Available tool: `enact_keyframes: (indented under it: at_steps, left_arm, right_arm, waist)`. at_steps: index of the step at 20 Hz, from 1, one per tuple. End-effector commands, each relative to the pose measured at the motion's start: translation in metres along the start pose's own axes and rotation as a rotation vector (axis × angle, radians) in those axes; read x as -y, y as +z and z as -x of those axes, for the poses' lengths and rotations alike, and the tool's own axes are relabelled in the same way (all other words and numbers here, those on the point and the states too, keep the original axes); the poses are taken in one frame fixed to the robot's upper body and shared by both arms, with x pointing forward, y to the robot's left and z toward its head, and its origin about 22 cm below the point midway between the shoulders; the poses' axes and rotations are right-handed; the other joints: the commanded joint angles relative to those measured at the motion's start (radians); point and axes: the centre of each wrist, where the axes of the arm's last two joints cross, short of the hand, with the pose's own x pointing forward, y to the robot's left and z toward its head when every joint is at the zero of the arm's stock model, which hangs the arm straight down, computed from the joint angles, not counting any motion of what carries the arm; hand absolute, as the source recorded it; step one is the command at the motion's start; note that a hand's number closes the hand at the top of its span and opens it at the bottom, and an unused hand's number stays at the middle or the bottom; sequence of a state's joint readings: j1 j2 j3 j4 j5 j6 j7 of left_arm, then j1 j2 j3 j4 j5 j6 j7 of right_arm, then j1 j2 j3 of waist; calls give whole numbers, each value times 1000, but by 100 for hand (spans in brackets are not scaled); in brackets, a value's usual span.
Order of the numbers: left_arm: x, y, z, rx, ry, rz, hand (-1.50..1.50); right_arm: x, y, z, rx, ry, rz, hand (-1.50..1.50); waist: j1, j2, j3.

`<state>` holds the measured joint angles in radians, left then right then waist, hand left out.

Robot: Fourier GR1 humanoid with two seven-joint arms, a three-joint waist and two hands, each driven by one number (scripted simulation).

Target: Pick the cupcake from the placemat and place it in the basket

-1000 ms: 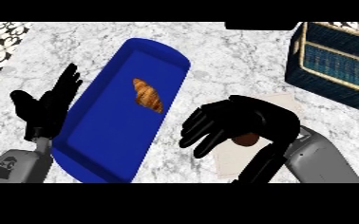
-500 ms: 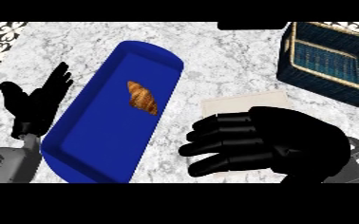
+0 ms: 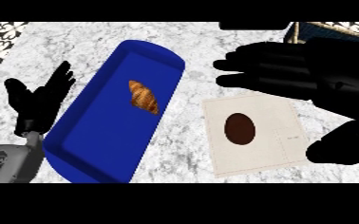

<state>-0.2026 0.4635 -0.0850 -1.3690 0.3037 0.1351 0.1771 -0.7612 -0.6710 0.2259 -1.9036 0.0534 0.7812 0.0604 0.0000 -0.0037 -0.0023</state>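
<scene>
Cupcake [image 3: 239,128], dark brown, sits on the pale placemat [image 3: 270,156] on the marbled white bench [image 3: 203,42]. Right hand [image 3: 280,71] hovers above the mat's far edge, fingers spread, holding nothing. Left hand [image 3: 38,99] rests open at left. Blue tray [image 3: 105,147] carries a croissant [image 3: 143,96]. Basket [image 3: 322,27] barely shows at top right.
</scene>
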Motion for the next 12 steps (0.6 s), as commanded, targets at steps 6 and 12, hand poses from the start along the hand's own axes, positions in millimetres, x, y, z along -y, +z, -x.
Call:
enact_keyframes:
  at_steps: [6, 12]
  left_arm:
    - [-14, 1, 15, 12, 5, 12, 0]
    - [2, -8, -8, 35, 0, 14, 0]
  right_arm:
    - [41, 26, 30, -54, -43, -264, -150]
    - [47, 53, 59, -5, -183, -248, -150]
  waist:
    - [7, 6, 2]
    - [9, 7, 3]
